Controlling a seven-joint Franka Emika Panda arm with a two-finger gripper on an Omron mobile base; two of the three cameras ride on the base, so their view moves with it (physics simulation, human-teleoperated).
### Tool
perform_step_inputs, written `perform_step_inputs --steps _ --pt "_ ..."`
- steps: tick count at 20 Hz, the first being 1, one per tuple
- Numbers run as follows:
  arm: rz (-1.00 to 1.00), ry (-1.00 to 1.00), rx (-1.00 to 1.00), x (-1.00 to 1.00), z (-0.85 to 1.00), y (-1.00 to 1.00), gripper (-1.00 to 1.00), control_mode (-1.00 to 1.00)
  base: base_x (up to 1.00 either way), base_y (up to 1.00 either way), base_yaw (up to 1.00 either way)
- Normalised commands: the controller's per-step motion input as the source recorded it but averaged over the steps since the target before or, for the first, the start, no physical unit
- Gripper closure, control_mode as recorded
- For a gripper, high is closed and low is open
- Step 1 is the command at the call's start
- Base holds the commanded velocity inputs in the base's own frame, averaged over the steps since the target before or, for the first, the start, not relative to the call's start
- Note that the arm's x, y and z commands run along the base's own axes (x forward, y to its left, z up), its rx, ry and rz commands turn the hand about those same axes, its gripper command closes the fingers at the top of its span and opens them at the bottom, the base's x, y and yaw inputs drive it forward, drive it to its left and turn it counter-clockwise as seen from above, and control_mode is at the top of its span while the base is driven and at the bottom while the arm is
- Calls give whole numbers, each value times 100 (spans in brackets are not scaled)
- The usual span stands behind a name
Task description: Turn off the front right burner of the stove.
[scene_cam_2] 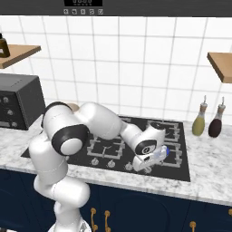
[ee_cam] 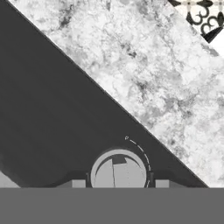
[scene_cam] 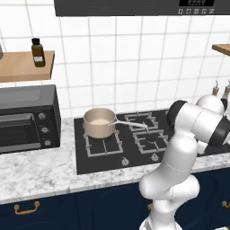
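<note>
The stove (scene_cam_2: 174, 172) is a black glass cooktop with grey grates and a front row of silver knobs. Just right of my hand is the front right burner (scene_cam_2: 176, 154), with a small blue glow at its centre. My gripper (scene_cam_2: 145, 166) hangs low over the stove's front edge, at the right end of the knob row. In the hand view a round silver knob (ee_cam: 118, 168) sits between my fingertips (ee_cam: 78, 183). They stand apart on either side of the knob with small gaps, so the gripper (ee_cam: 120, 183) is open. In the left base view my arm hides the burner.
A beige saucepan (scene_cam: 99, 122) sits on a left grate, handle pointing right. A black countertop oven (scene_cam: 27, 119) stands to the left. Two bottles (scene_cam_2: 208, 120) stand right of the stove. Marble counter (ee_cam: 166, 74) runs along the glass edge.
</note>
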Motion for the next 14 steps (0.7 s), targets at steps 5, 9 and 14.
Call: perform_step_inputs --steps 5,9,14 --pt "-79 14 0 5 -5 0 100 -100 0 0 0" --pt "-82 12 0 4 -9 0 100 -100 0 0 0" --pt "-85 9 0 1 -12 0 100 -100 0 0 0"
